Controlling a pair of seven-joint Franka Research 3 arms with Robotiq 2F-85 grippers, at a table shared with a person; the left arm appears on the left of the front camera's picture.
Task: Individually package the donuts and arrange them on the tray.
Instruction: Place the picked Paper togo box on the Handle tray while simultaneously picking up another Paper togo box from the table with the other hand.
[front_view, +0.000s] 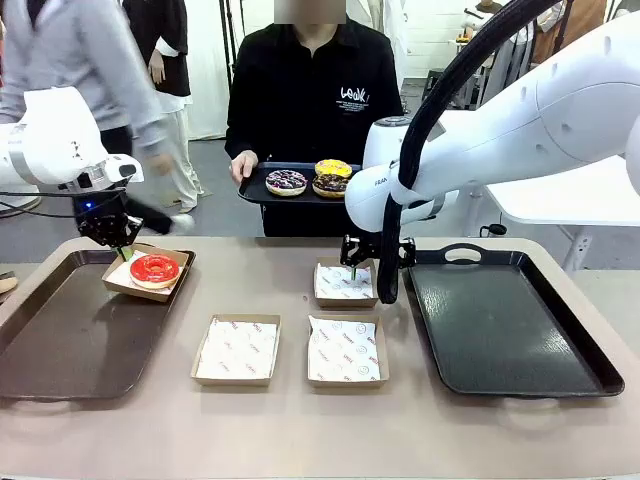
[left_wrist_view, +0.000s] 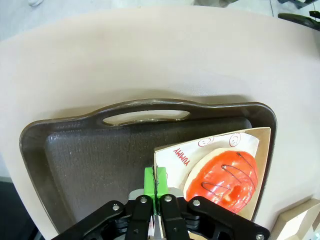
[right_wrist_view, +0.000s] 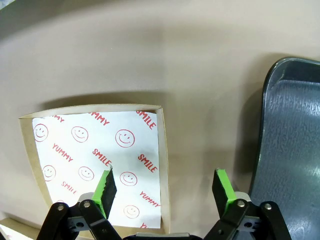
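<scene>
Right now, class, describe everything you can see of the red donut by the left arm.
The red donut is a glossy ring with a small hole. It lies flat on white red-printed paper inside a shallow cardboard box, at the far right corner of the brown tray. Only the paper touches it; the left gripper, shut, pinches the box's edge beside it.

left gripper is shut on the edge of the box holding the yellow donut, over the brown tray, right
No, that donut is glossy red, not yellow. The left wrist view shows the left gripper shut on the edge of its box, over the brown tray.
</scene>
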